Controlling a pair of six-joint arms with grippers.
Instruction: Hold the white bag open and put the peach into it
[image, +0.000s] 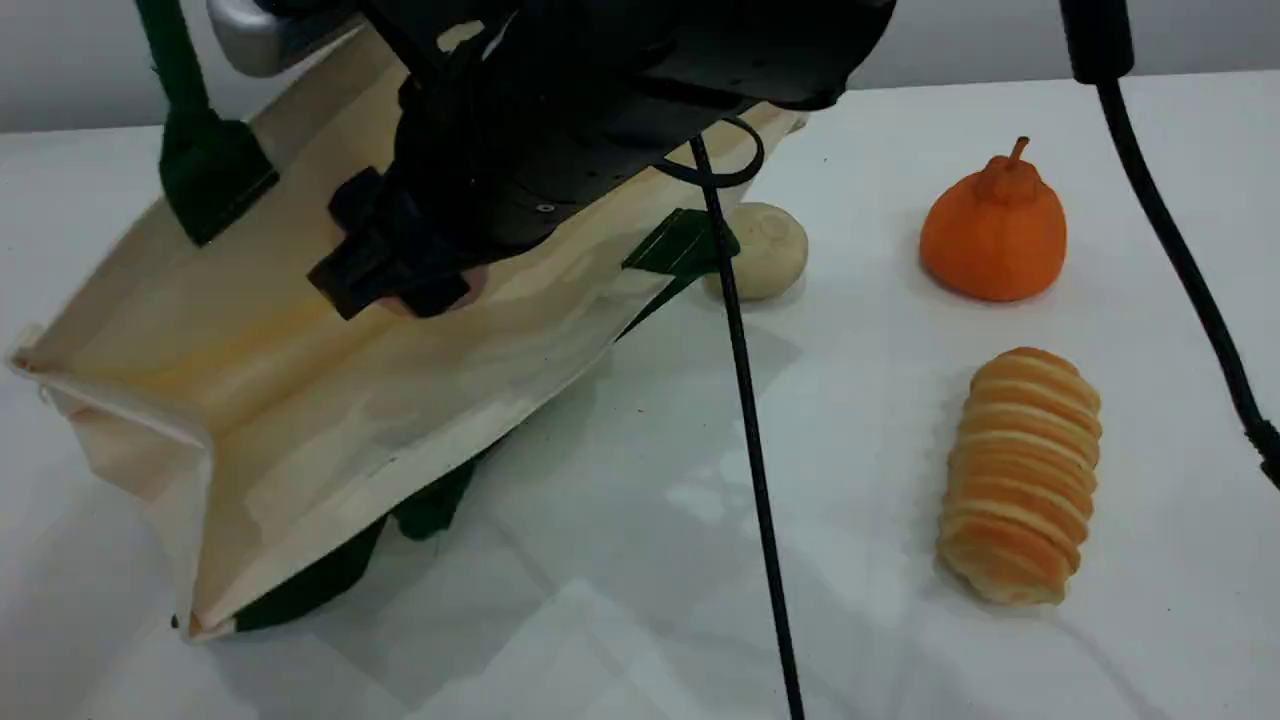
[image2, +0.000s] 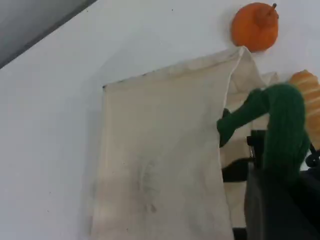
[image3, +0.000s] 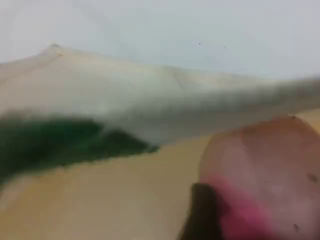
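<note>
Scene view: the right arm's dark body fills the top centre and hides much of the mouth of the white bag (image: 330, 400). The right gripper (image: 400, 275) reaches into the bag's open interior; only a thin pink edge of the peach (image: 470, 287) shows beneath it. Whether the jaws grip the peach or stand apart from it cannot be told here.

Right wrist view: heavily blurred. The peach (image3: 270, 175), pinkish with a magenta patch, lies close at lower right, inside the bag, with cream canvas (image3: 150, 110) and a smear of green trim behind it. One dark fingertip (image3: 200, 212) shows beside the fruit; contact cannot be judged, and the spread of the jaws is not visible.

Left wrist view: the left gripper (image2: 280, 190), largely cut off at the lower right corner, has its jaws pinched on the green rope handle (image2: 285, 125), lifting the bag's upper side. The canvas panel (image2: 160, 160) hangs below it.

On the worktop (image: 640, 560), outside the bag: a beige ball (image: 765, 250) just beside the bag's rim, partly hidden by a black cable (image: 750, 450); an orange stemmed pear-shaped fruit (image: 995, 235); and a ridged golden bread roll (image: 1020, 475) nearer the camera.
</note>
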